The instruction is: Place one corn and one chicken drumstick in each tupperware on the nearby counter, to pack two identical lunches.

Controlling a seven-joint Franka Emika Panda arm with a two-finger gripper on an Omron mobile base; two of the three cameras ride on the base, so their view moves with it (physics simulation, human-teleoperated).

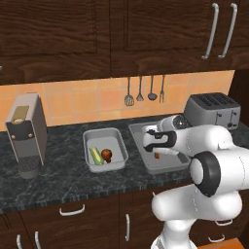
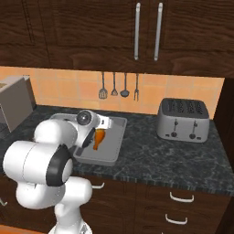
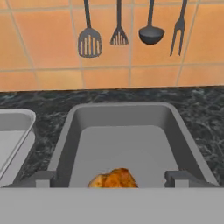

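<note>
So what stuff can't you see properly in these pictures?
- Drumstick in the longer tupperware: hand view, lower part cut off at the bottom.
- Same tupperware: left base view, right side behind the arm.
- Second corn: nowhere I can make out.
- Gripper: right base view, fingertips hidden behind the hand.

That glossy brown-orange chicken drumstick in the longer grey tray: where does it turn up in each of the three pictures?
Left base view: the glossy brown-orange chicken drumstick peeks out just below the gripper, in the longer grey tray.
Right base view: left of centre, lying in the tray beside the white arm.
Hand view: bottom centre, between the two finger tips.
Shared landmark: the four dark utensils hanging on the orange tiles.
</note>
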